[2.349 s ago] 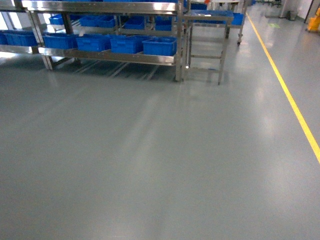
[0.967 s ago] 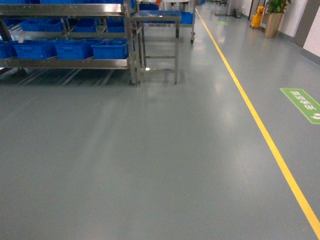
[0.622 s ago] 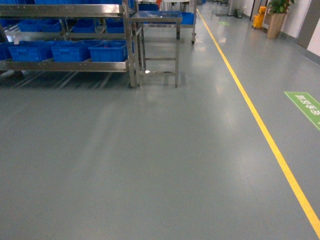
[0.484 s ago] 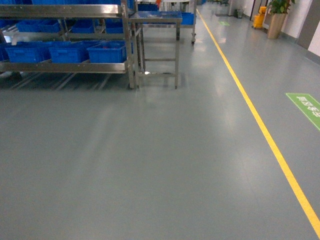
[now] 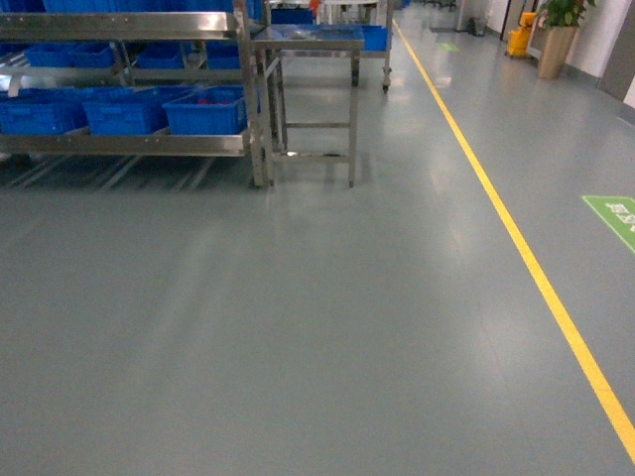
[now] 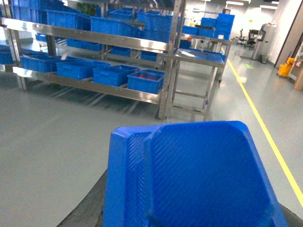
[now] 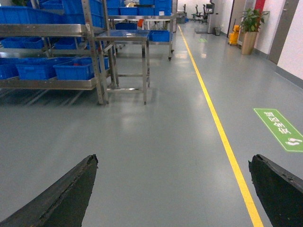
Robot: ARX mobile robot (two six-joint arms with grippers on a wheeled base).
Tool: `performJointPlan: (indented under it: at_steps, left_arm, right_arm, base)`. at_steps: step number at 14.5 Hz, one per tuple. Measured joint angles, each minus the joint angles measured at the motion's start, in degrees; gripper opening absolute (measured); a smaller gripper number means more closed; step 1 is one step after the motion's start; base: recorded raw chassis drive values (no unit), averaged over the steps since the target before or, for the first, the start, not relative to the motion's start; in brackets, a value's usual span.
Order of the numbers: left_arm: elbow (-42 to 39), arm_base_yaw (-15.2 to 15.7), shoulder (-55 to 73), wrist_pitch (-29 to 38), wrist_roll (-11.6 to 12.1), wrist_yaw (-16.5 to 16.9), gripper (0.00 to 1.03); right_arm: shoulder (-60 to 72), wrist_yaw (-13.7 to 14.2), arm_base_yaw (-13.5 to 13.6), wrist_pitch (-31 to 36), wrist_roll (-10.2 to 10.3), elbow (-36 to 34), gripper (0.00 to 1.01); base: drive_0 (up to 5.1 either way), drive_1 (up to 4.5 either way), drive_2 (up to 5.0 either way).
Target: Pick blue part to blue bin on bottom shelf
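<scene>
The blue part (image 6: 194, 179), a bright-blue piece with a smooth, flat-faced surface, fills the lower half of the left wrist view. My left gripper (image 6: 189, 220) is shut on it, and a black finger (image 6: 92, 208) shows at each side. Far ahead, a row of blue bins (image 5: 124, 111) stands on the bottom shelf (image 5: 129, 144) of the steel rack. The rightmost crate (image 5: 205, 111) has red things inside. My right gripper (image 7: 173, 161) hangs open over bare floor with nothing between its fingers. Neither gripper shows in the head view.
A small steel table (image 5: 308, 40) stands against the rack's right end. A yellow floor line (image 5: 516, 248) runs up the right side, with a green floor sign (image 5: 615, 213) beyond it. A potted plant (image 5: 558, 40) and a yellow bucket (image 5: 518, 38) stand far back.
The head view has swung right, so the rack slid to the left edge. Since then the rack and the table have drifted lower and grown slightly larger.
</scene>
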Motion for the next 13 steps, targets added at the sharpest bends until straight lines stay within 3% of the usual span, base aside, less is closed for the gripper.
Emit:
performJointPlan:
  at_steps: [13]
  left_arm:
    - [0.00, 0.04, 0.02, -0.17, -0.02, -0.04, 0.44]
  right_arm:
    - [0.00, 0.00, 0.00, 0.04, 0.00, 0.00, 0.98]
  base:
    - [-0.1, 4.27, -4.4]
